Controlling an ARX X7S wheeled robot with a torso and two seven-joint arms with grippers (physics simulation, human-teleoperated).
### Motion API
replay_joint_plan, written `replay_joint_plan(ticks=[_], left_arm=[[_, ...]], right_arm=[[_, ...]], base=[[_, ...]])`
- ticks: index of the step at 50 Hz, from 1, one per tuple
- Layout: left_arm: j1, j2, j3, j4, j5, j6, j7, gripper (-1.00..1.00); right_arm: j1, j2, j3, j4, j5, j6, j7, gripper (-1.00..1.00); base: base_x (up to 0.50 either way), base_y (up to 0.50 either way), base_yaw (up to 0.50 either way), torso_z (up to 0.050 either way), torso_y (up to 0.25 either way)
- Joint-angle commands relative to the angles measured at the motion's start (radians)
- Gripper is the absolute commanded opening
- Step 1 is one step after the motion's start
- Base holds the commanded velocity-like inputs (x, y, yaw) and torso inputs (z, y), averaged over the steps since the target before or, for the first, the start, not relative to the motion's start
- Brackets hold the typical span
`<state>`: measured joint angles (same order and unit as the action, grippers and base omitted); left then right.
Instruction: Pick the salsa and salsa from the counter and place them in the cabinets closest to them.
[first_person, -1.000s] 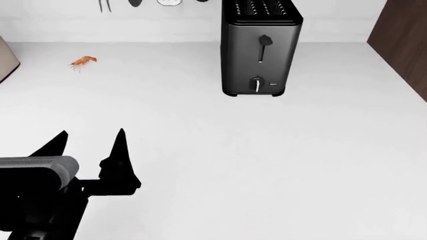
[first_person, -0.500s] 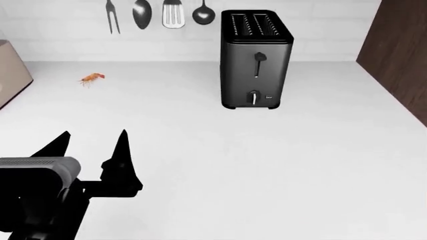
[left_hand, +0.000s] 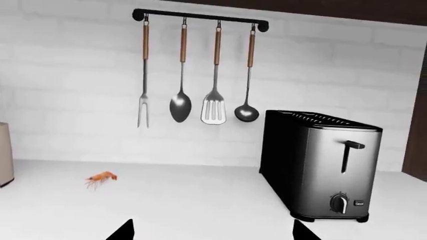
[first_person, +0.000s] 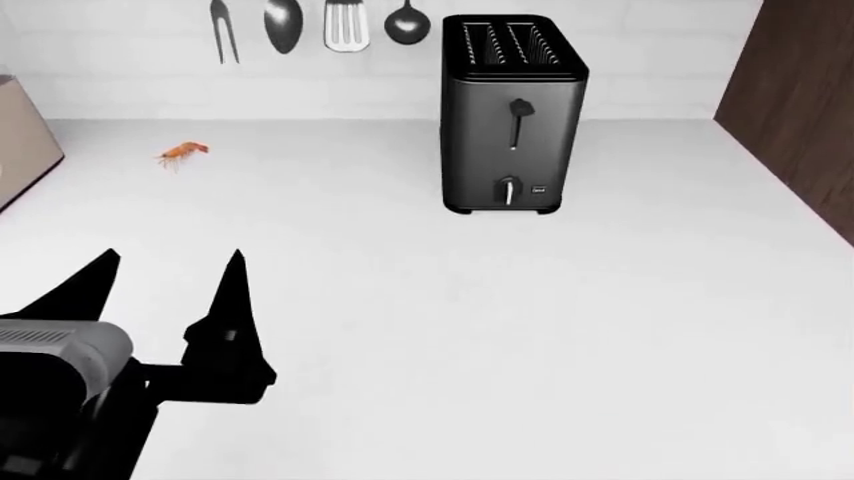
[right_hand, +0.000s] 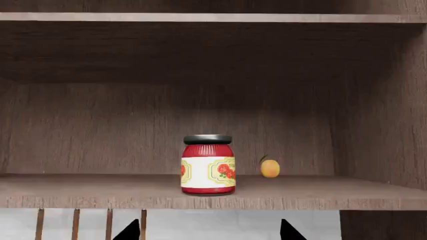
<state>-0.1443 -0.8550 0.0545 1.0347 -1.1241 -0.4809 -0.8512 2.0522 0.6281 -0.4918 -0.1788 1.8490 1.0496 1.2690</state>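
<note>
The left hand (first_person: 167, 275) has eased back, fingers spread and empty over the worktop (first_person: 534, 320), toaster (first_person: 513, 110) at one o'clock, while the salsa jar (right_hand: 207, 164) stands shelved before the spread right hand (right_hand: 208, 230).

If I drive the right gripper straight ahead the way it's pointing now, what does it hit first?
Most likely the salsa jar standing upright on the cabinet shelf, roughly centred ahead of the open right gripper. The fingers sit slightly below shelf level, so the shelf's front edge might come first; depth is unclear.
</note>
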Motion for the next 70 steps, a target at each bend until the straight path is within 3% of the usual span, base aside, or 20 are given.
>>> replay_joint_plan(ticks=[1, 13, 20, 32, 46, 70], left_arm=[[-0.012, -0.102, 0.100, 0.009, 0.006, 0.124, -0.060, 1.00], [-0.013, -0.166, 0.175, 0.009, 0.046, 0.223, -0.092, 1.00], [-0.030, -0.193, 0.223, 0.008, 0.057, 0.259, -0.110, 1.00], [-0.048, -0.215, 0.270, 0.005, 0.070, 0.291, -0.127, 1.00], [-0.061, -0.237, 0.312, 0.003, 0.083, 0.321, -0.146, 1.00], [-0.103, -0.253, 0.369, 0.002, 0.084, 0.335, -0.169, 1.00]], right_arm=[[-0.228, 0.299, -0.096, -0.541, 0.672, -0.296, 0.256, 1.00], [-0.541, 0.459, 0.004, -0.789, 0.560, -0.425, 0.153, 1.00], [-0.619, 0.485, 0.030, -0.845, 0.513, -0.451, 0.144, 1.00], [-0.703, 0.487, 0.070, -0.863, 0.464, -0.438, 0.143, 1.00], [-0.926, 0.370, 0.318, -0.863, 0.480, -0.285, 0.240, 1.00], [-0.962, 0.331, 0.358, -0.856, 0.482, -0.243, 0.264, 1.00]], base=[[0.00, 0.00, 0.00, 0.000, 0.025], [-0.01, 0.01, 0.00, 0.000, 0.000], [-0.45, 0.32, 0.00, 0.000, 0.000], [-0.25, 0.50, 0.00, 0.000, 0.000], [-0.05, 0.50, 0.00, 0.000, 0.000], [0.00, 0.50, 0.00, 0.000, 0.000]])
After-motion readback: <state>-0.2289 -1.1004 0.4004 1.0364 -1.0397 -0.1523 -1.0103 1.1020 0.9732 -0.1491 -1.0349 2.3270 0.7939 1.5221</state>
